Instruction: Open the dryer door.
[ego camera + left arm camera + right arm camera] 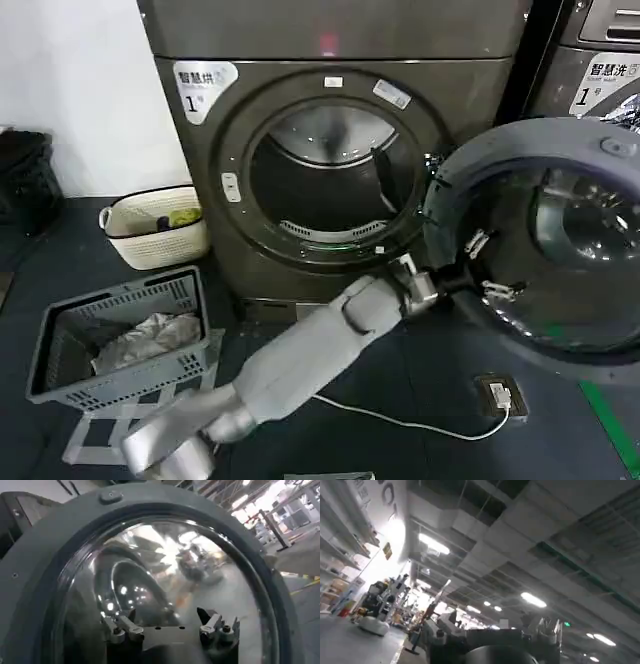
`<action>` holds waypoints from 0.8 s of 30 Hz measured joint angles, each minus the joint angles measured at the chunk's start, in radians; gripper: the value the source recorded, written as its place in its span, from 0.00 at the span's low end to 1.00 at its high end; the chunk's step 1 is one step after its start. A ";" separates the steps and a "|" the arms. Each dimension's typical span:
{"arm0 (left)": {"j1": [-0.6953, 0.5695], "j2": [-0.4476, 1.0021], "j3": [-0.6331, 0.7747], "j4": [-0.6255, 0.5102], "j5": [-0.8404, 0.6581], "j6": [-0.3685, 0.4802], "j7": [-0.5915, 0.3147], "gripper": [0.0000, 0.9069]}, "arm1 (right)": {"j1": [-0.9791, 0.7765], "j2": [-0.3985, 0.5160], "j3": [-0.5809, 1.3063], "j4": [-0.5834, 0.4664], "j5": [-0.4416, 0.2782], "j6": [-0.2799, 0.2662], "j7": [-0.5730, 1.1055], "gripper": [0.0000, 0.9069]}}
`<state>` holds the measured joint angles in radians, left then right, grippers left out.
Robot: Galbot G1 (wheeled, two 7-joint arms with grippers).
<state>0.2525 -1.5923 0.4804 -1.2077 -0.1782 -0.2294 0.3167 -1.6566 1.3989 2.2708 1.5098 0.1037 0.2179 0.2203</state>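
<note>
Head view: dryer door (540, 235) is swung wide, hinged on the right side of the drum opening (325, 175), inner face and glass bowl turned out toward the robot. The task looks essentially finished; what remains, by my read, is backing clear.

Left gripper (482, 268) is at the door's inner face, fingers spread, one fingertip up near the edge of the glass, the other lower on the plastic ring. Whether the pads touch the door I can't say. Left wrist view agrees: left gripper (170, 627) is splayed, door directly ahead of it, glass bulging toward the camera, grey ring all round.

Handling, judged: door is rigid and fairly heavy for its size, moving only about the hinge, so force must go along the arc, not across it. Glass is smooth and domed, and pads would probably slide off it. Better purchase is the plastic ring at the free edge, far from the hinge, for leverage. The edge nearest the drum is the hinge side here, so there is little leverage there.

Right gripper (492, 647) is parked away from the dryer, wrist camera facing the ceiling; finger state can't be read.
</note>
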 joint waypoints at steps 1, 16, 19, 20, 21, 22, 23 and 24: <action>-0.008 -0.013 -0.004 0.021 0.000 0.000 0.000 1.00 | 0.001 0.002 -0.001 -0.001 -0.001 0.002 0.000 1.00; 0.085 0.001 -0.006 -0.114 0.068 -0.012 0.071 1.00 | 0.017 -0.051 -0.031 -0.023 -0.006 -0.003 -0.045 1.00; 0.137 0.144 -0.010 -0.238 0.077 -0.017 0.083 1.00 | 0.022 -0.069 -0.049 -0.030 -0.011 -0.020 -0.041 1.00; 0.153 0.202 -0.017 -0.287 0.078 -0.019 0.086 1.00 | 0.022 -0.075 -0.055 -0.034 -0.011 -0.021 -0.041 1.00; 0.169 0.253 -0.023 -0.333 0.079 -0.024 0.088 1.00 | 0.022 -0.083 -0.062 -0.038 -0.011 -0.021 -0.043 1.00; 0.190 0.306 -0.029 -0.380 0.082 -0.036 0.089 1.00 | 0.021 -0.088 -0.067 -0.041 -0.010 -0.019 -0.046 1.00; 0.210 0.354 -0.036 -0.423 0.092 -0.050 0.090 1.00 | 0.021 -0.093 -0.071 -0.044 -0.010 -0.017 -0.050 1.00; 0.226 0.399 -0.045 -0.459 0.104 -0.065 0.089 1.00 | 0.021 -0.098 -0.077 -0.047 -0.010 -0.014 -0.056 1.00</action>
<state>0.4781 -1.1937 0.4350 -1.6671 -0.0744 -0.2941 0.4061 -1.6352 1.3011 2.1939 1.4628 0.0940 0.2037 0.1647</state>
